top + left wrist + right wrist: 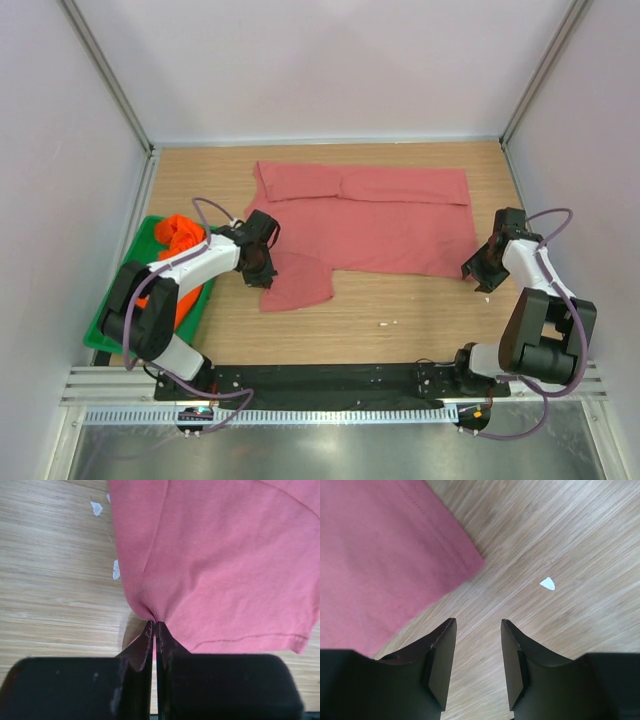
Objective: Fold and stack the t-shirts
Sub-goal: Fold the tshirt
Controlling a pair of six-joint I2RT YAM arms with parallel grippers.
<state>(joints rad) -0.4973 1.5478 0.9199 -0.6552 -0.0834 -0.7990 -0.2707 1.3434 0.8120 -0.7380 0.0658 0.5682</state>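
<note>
The rose-pink t-shirt (380, 220) lies spread on the wooden table, its far edge folded over into a band. My left gripper (262, 270) is shut on the shirt's left edge by the near sleeve; in the left wrist view the cloth (225, 565) bunches into the closed fingertips (149, 632). My right gripper (480, 275) is open and empty, just off the shirt's near right corner (470, 560), above bare wood. The orange t-shirt (178, 240) lies crumpled in the green tray (140, 245) at the left.
White walls with metal posts enclose the table on three sides. Small white scraps lie on the wood (388, 323), (547, 583), (96, 508). A black rail (320, 380) runs along the near edge.
</note>
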